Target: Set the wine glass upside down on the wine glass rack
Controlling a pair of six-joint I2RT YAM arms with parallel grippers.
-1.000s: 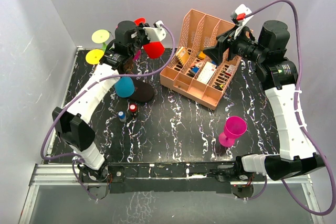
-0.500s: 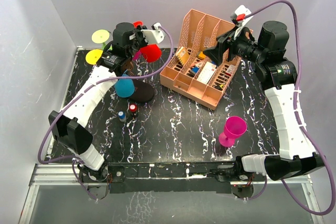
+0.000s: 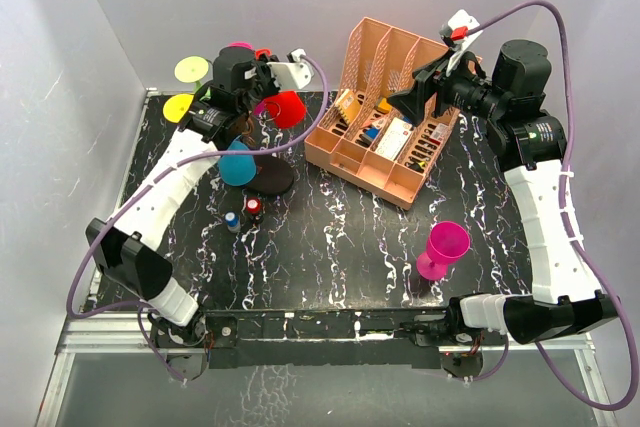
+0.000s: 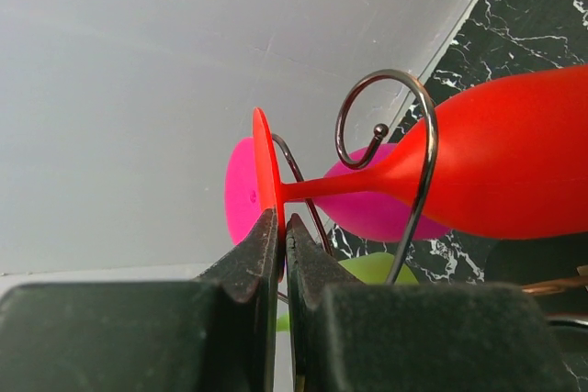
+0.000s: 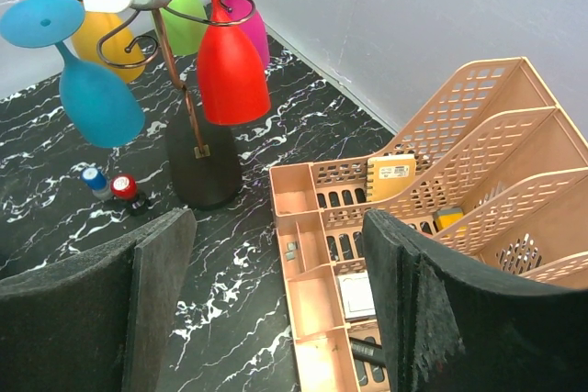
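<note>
Step in hand: hanging. The red wine glass [image 4: 496, 162] is at the wine glass rack [image 5: 207, 176], bowl down, not yet let go.
Left gripper [image 4: 280, 227]: clenched on the thin rim of the glass's foot, jaws almost meeting.
Glass and rack: the stem crosses one curled wire arm near the wall, beside a pink glass [image 3: 237, 164] that already hangs there. Whether the foot rests on the curl I cannot tell.
File organiser [image 3: 390, 117]: right of the rack, well apart from it.
Right gripper [image 5: 276, 227]: released, jaws wide, holding nothing, above the organiser.
Pink glass [image 3: 443, 249]: upright on the table near the right arm.
Next move, as I judge it: settle the stem fully into the curl so the foot bears on the wire, then part the jaws and back off without nudging the neighbours.
Change from a second ago: the left wrist and red glass have shifted slightly left and down towards the rack — right arm and pink glass unmoved.
</note>
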